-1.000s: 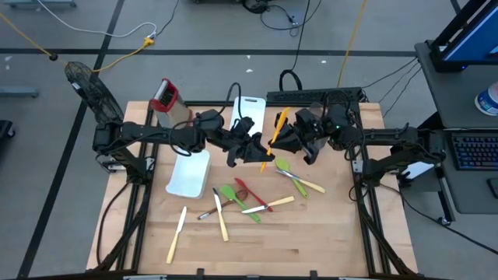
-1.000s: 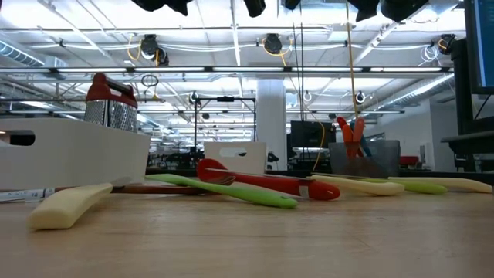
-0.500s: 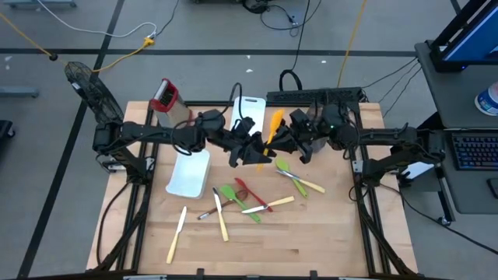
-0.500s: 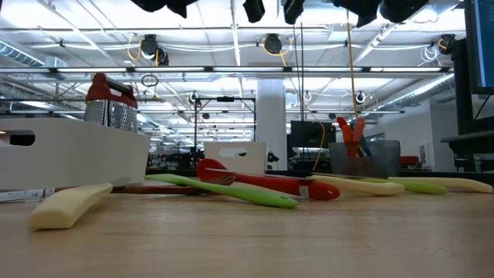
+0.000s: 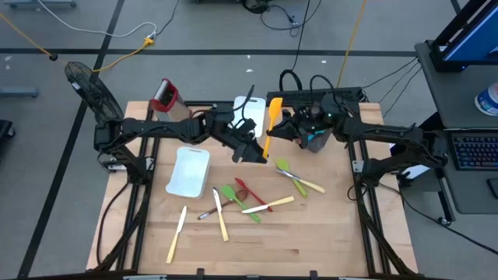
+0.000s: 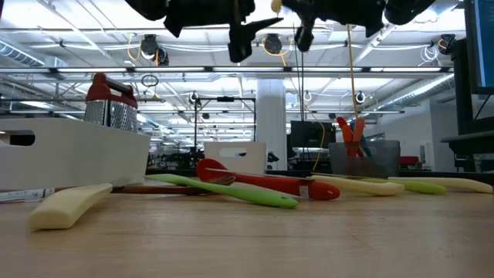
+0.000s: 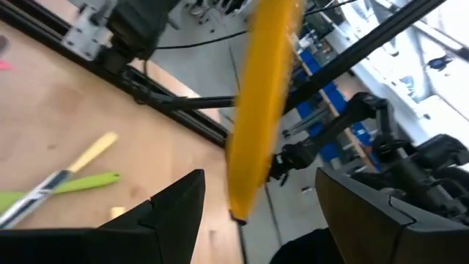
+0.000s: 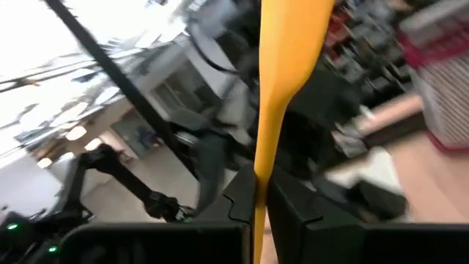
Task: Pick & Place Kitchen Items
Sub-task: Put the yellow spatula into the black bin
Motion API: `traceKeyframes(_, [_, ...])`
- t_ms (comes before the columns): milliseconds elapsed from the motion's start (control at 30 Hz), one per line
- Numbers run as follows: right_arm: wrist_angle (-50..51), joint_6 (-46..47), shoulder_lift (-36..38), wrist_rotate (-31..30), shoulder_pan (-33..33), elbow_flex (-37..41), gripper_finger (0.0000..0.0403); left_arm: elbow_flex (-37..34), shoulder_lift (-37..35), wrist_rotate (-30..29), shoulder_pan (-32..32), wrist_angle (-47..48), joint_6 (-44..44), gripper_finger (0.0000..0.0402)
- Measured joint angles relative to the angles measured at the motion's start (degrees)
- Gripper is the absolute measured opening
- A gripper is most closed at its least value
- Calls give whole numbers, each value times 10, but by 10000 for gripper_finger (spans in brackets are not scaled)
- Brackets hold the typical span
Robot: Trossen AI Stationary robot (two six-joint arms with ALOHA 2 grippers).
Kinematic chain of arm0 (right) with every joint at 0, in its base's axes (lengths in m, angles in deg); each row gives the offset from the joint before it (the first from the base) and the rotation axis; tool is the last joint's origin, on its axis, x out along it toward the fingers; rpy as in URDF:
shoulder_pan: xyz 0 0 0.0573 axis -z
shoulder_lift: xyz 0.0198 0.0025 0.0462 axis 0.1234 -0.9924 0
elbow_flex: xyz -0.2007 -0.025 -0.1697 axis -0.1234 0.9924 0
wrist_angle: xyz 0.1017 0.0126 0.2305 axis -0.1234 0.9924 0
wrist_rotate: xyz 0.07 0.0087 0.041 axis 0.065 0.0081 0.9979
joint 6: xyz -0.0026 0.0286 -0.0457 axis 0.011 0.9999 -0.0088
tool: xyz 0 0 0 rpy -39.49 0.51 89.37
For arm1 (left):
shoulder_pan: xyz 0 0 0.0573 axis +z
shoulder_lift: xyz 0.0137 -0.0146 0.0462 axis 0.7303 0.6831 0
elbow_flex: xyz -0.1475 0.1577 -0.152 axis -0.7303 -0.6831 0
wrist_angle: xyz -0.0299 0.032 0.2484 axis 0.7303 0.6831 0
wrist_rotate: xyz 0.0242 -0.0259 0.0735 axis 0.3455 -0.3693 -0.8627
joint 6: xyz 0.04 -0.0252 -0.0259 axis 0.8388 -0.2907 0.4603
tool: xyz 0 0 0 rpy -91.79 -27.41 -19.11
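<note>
Yellow spatula (image 5: 271, 124), high view: grasped by clenched right gripper (image 5: 289, 131), just beside released left gripper (image 5: 255, 149). Left wrist view: spatula (image 7: 260, 110) between spread fingers (image 7: 176, 213), untouched. Right wrist view: handle (image 8: 272, 110) pinched between fingers (image 8: 245, 198).

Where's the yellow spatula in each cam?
High view: yellow spatula at the table's far middle, between both arms, held by the right end effector.
Low view: only a yellow tip at the top edge, among the dark arms.
Left wrist view: centre, standing free between the open left end effector fingers.
Right wrist view: centre, its handle pinched in the shut fingers.
Shared landmark: the spatula in the right end effector's grip.
</note>
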Motion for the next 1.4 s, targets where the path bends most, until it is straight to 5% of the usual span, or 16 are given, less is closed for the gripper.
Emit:
traceKeyframes(533, [148,54,14,52,102,0,10,0,-1,1,83,12,103,266])
traceKeyframes(1067, [155,326,14,196,290,66,10,0,-2,-2,188,12,212,266])
traceKeyframes(1400, [155,458,22,212,355,142,10,0,-2,-1,209,12,229,267])
